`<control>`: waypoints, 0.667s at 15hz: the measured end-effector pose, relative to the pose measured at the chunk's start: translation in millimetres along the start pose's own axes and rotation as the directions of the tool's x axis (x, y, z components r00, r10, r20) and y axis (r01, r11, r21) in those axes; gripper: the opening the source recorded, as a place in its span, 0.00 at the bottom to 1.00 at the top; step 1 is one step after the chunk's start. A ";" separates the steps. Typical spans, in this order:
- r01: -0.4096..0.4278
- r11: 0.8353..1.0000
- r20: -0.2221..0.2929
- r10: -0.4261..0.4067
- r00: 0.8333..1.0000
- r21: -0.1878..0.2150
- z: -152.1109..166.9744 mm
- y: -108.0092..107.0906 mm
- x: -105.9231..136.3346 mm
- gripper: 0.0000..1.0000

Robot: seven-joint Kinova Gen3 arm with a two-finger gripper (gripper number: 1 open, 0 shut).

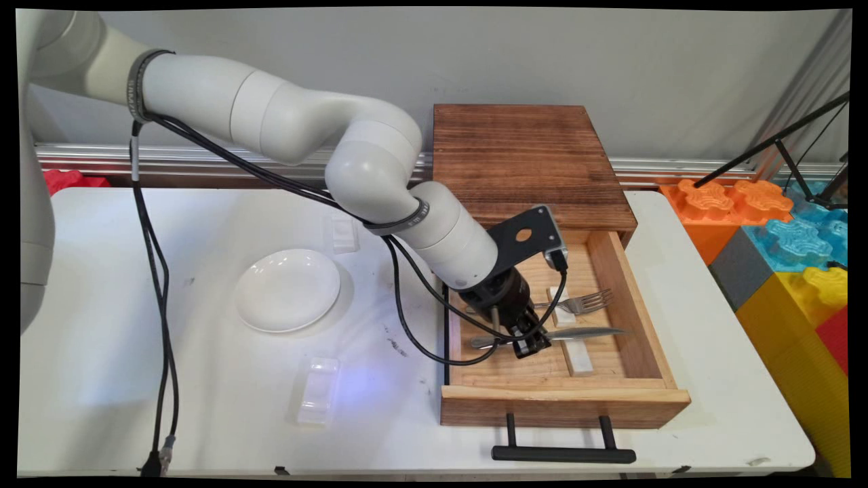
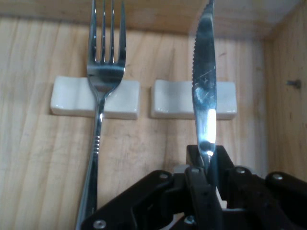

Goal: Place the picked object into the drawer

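Reaching down into the open wooden drawer (image 1: 634, 318), with the tool (image 1: 531, 341) clamping its fingers (image 2: 200, 191) on the handle of a table knife (image 1: 576, 333). Gripping the knife low inside the drawer, blade lying across a small white rest (image 2: 193, 99) and pointing toward the drawer's right wall. Lying just beside the knife, farther back in the drawer, a fork (image 1: 583, 302) resting its neck on a second white rest (image 2: 95, 97), tines aimed the same way as the blade. Keeping apart, knife and fork, though running roughly parallel. Possibly lifting the knife's handle end off the drawer floor, though hard telling from either view. Projecting toward the counter's (image 1: 203, 420) near edge, the drawer's black handle (image 1: 563, 453); sitting behind the drawer, the dark wooden cabinet (image 1: 525, 163) housing it. Sitting well left of the drawer, a white plate (image 1: 287, 289), with two clear plastic blocks near it, one behind (image 1: 344, 234) and one in front (image 1: 319, 392).
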 end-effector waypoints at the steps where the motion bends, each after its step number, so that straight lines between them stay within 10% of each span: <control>1: 0.001 1.000 0.003 -0.001 1.000 -0.002 1.2 -0.6 -2.5 0.00; 10: 0.010 1.000 0.007 -0.010 1.000 -0.010 10.6 -5.1 -16.3 0.00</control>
